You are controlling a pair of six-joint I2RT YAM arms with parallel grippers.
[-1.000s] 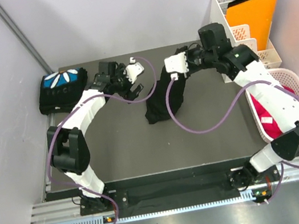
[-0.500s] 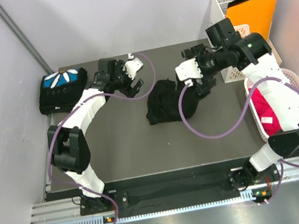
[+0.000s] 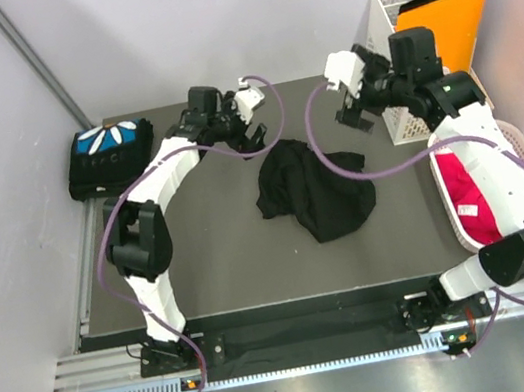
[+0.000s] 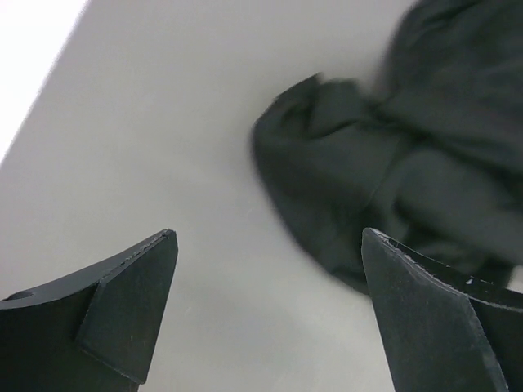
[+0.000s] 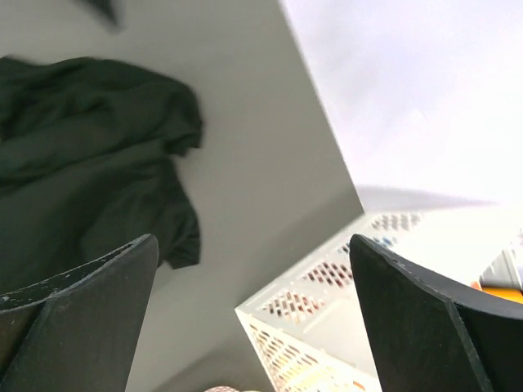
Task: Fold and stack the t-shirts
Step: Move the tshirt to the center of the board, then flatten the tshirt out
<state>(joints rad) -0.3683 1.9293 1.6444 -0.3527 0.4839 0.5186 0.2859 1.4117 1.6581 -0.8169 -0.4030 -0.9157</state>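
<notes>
The crumpled black t-shirt (image 3: 314, 190) lies in a heap at the middle of the dark table (image 3: 212, 256), with neither gripper on it. The left gripper (image 3: 254, 136) hangs at its 11 o'clock, jaws wide apart and empty. The right gripper (image 3: 358, 116) hangs at its 1 o'clock, likewise spread with nothing between. At the table's 10 o'clock corner sits the folded t-shirt (image 3: 109, 154) — blue print with white petals facing up.
</notes>
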